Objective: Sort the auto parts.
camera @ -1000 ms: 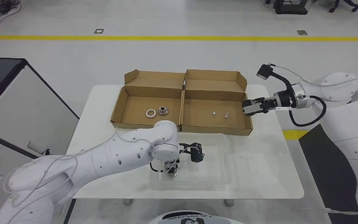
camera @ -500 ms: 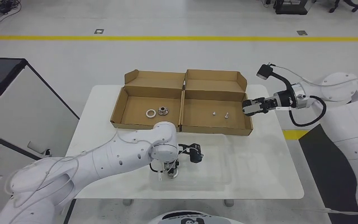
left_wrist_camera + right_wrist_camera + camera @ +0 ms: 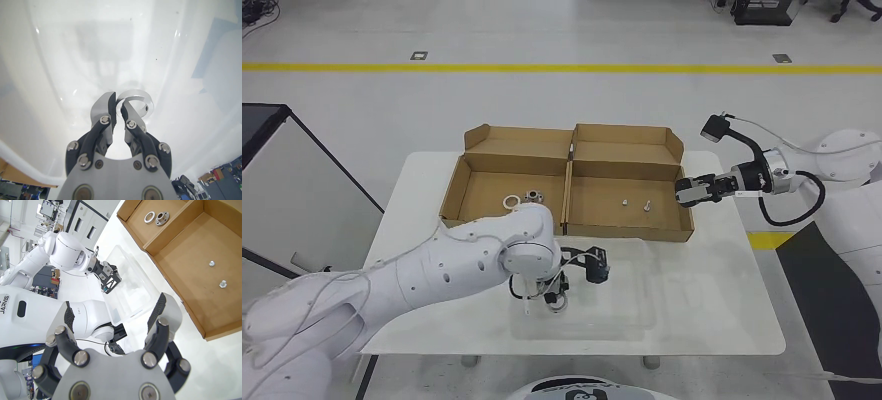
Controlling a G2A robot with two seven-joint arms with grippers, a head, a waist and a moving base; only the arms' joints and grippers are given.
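My left gripper [image 3: 118, 106] is shut on the wall of a silver metal ring [image 3: 139, 96], held just above the floor of a clear plastic tray [image 3: 45, 79]. In the top view this gripper [image 3: 556, 297] sits over the tray [image 3: 627, 300] at the table's front middle. The cardboard box's left compartment [image 3: 477, 205] holds a ring [image 3: 510, 200] and a flanged hub [image 3: 532, 194]. Two small bolts [image 3: 625, 203] [image 3: 646, 206] lie in the right compartment [image 3: 602, 215]. My right gripper [image 3: 687, 190] [image 3: 115, 303] hangs open and empty beside the box's right wall.
The box flaps [image 3: 572, 140] stand open at the back. White table [image 3: 712, 300] stretches to the right of the tray. A dark cabinet [image 3: 282, 190] stands off the table's left side. In the right wrist view, the left gripper [image 3: 110, 281] is over the tray [image 3: 132, 262].
My left gripper has closed on the ring and risen slightly. The right arm has kept still.
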